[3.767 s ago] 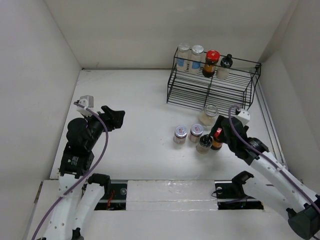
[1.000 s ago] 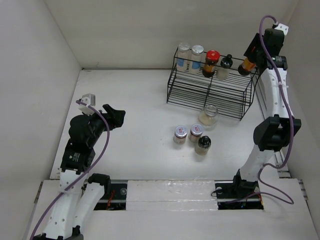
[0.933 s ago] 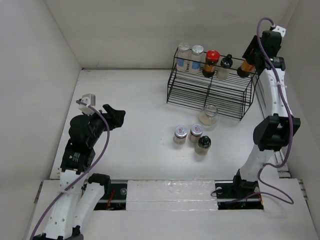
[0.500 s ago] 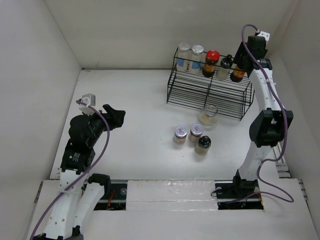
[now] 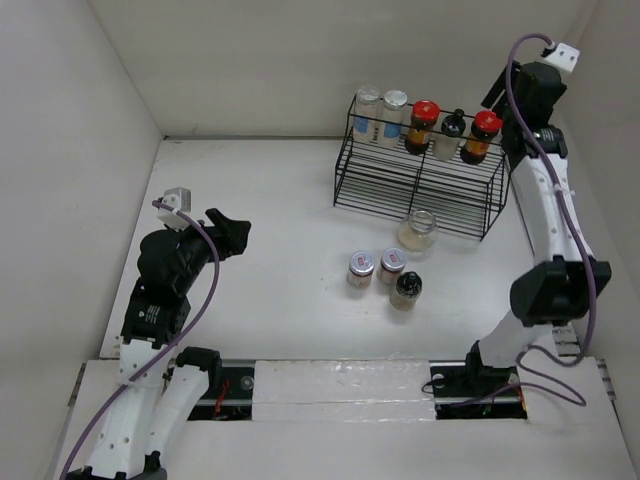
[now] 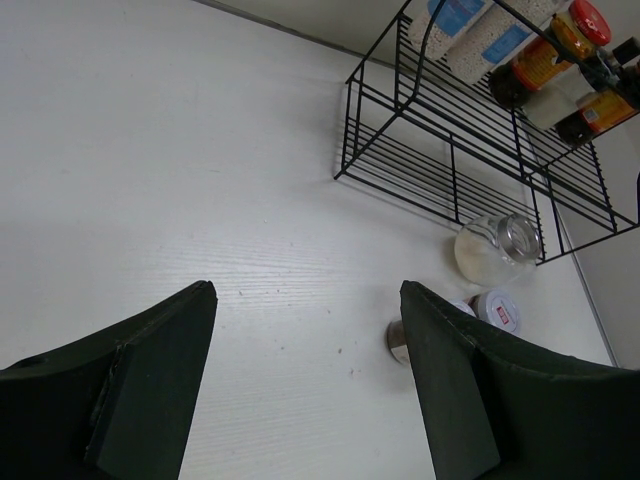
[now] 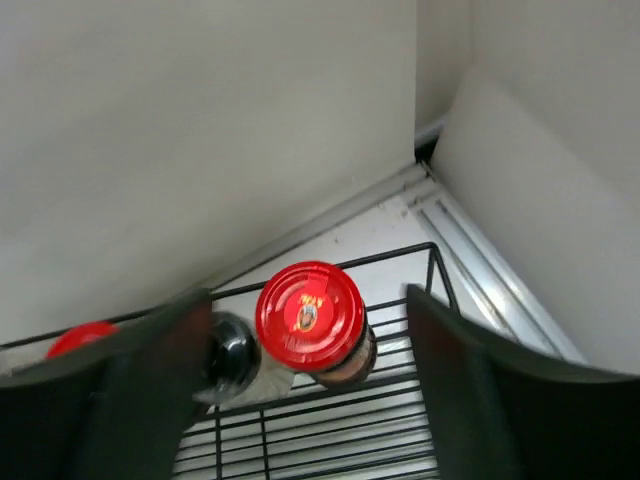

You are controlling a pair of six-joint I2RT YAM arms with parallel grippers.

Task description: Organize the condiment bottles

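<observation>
The right hand [image 5: 503, 98] has let go of the red-lidded bottle [image 5: 481, 136] and lifted clear, fingers spread. The bottle now stands at the right end of the rack [image 5: 420, 185] top row. Four jars [image 5: 392, 264] remain on the bench [image 5: 270, 200]. The left hand [image 6: 307, 290] is parted and empty.

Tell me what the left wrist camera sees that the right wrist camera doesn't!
Only the left wrist camera shows the loose jars on the table: a clear jar in front of the black wire rack and a silver-lidded jar nearer the camera. It also shows two blue-labelled jars up on the rack. Only the right wrist camera shows the wall corner behind the rack. Both show the rack and a red-lidded bottle on its top shelf.
</observation>
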